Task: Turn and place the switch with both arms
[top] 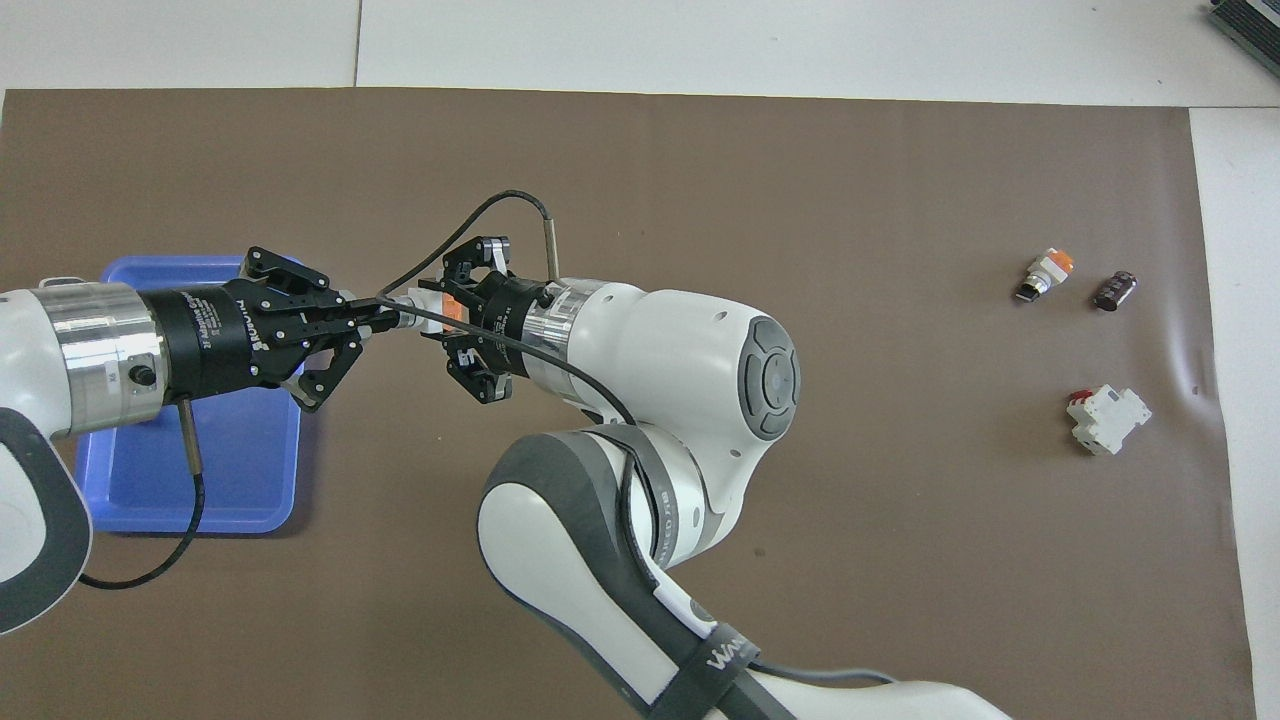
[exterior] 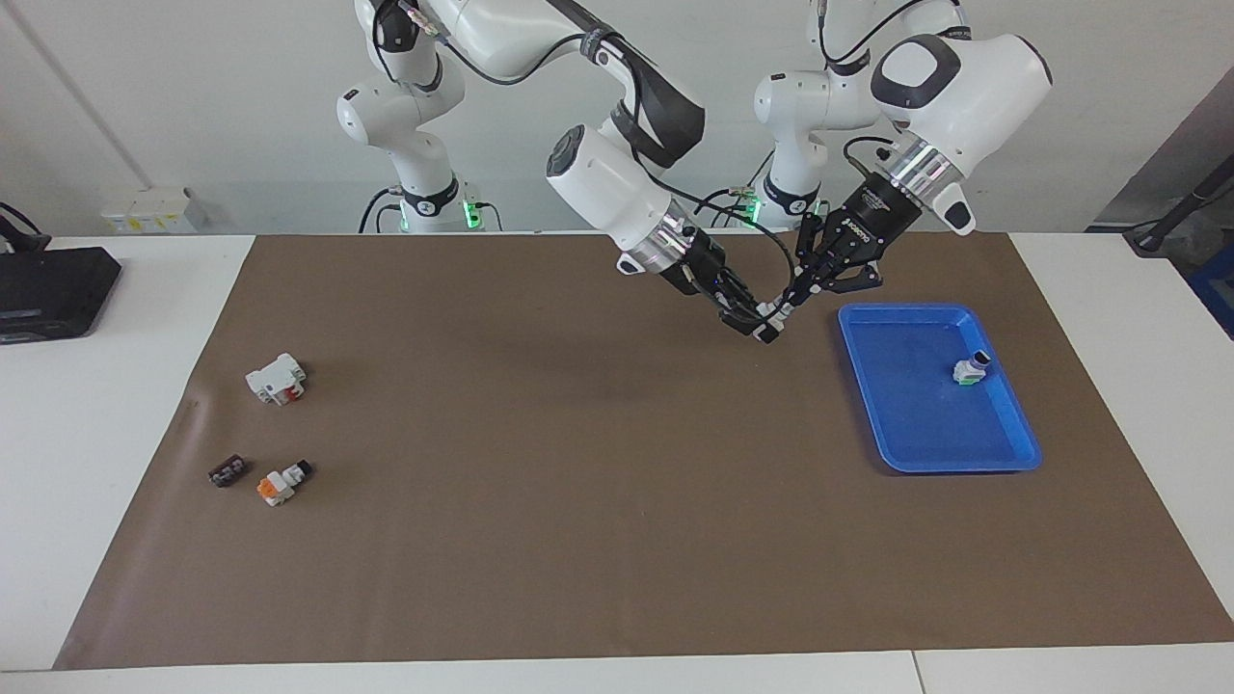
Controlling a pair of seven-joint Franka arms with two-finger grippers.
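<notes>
Raised over the brown mat [exterior: 578,501], just beside the blue tray's [exterior: 1003,458] corner nearest the robots: two end effectors meeting tip to tip on one small switch [exterior: 767,320].

Left end effector [exterior: 792,304], reaching in from the tray's end of the surface, fingertips pinched together on one end of the switch. Right end effector [exterior: 750,323], reaching across from the other arm's end, clamped on the switch's white body — an orange patch visible between its fingers [top: 452,310] in the overhead view. Switch held in the air between the two, not touching the mat.

In the blue tray, toward the left arm's end of the surface: a second small white switch with a black knob and green face [exterior: 970,369], lying near the tray's outer rim.

Well apart, toward the right arm's end of the mat: a larger white block with red marks [exterior: 276,378]. Farther from the robots than that block, side by side — another white switch with an orange face [exterior: 281,482] and a flat black piece [exterior: 227,471].

On the white surface [exterior: 96,405] off the mat, a black box [exterior: 48,289] at the edge.
</notes>
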